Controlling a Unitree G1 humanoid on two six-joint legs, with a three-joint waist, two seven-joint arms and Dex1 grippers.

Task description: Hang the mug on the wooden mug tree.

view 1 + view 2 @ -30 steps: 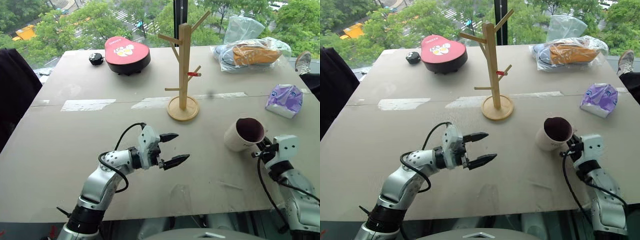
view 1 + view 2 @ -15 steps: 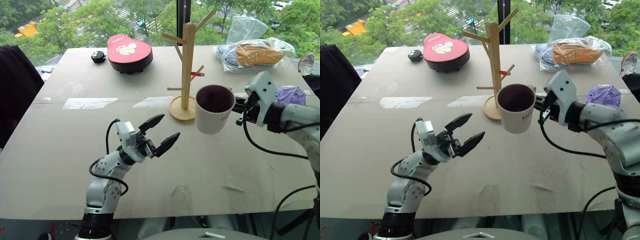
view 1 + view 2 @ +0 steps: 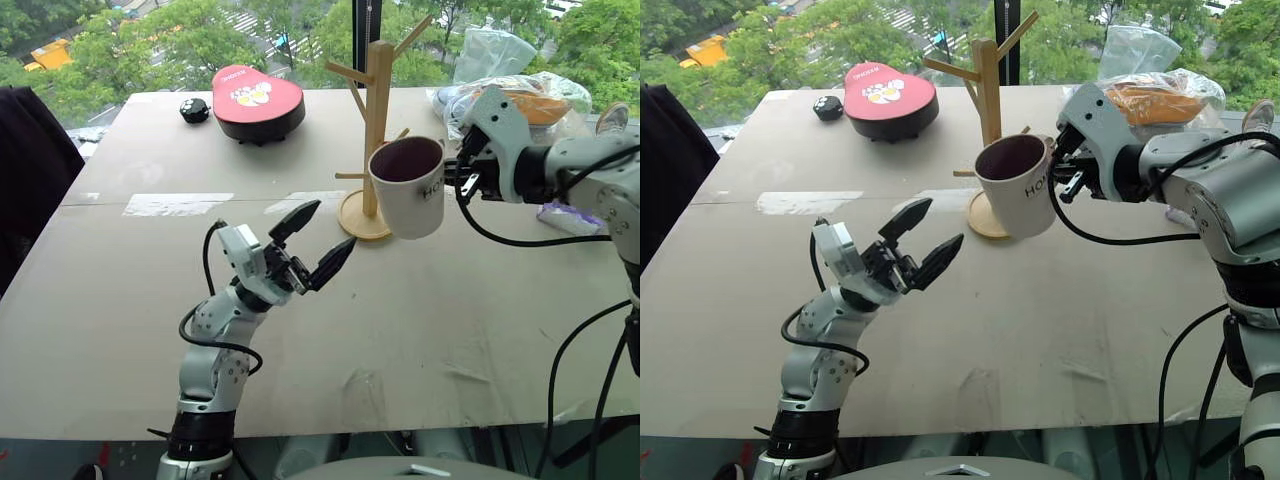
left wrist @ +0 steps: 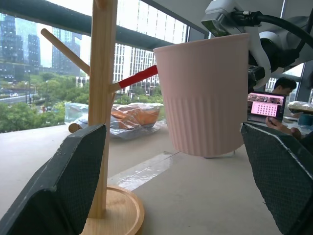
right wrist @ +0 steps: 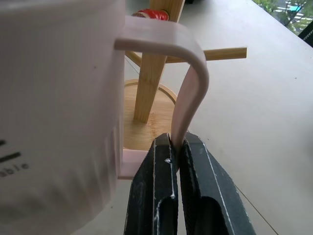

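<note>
The cream-white mug (image 3: 408, 188), dark maroon inside, hangs upright in the air just right of the wooden mug tree (image 3: 375, 110). It is close to the tree's post and the red-tipped peg (image 4: 138, 77). My right gripper (image 5: 177, 147) is shut on the lower part of the mug's loop handle (image 5: 191, 78) and reaches in from the right (image 3: 455, 180). The tree stands on its round base (image 3: 362, 215) in the middle of the table. Left of and below the mug, my left gripper (image 3: 318, 242) is open and empty, tilted up toward the mug.
A red heart-shaped box (image 3: 257, 100) and a small black object (image 3: 193, 112) sit at the back left. Plastic bags (image 3: 520, 100) lie at the back right, with a purple bag (image 3: 572, 215) behind my right arm. Tape strips (image 3: 178, 203) cross the tabletop. A dark object (image 3: 30, 170) stands at the left edge.
My right gripper lifted the mug off the table at the right and carried it up and left, next to the tree. My left gripper rose a little and tilted upward.
</note>
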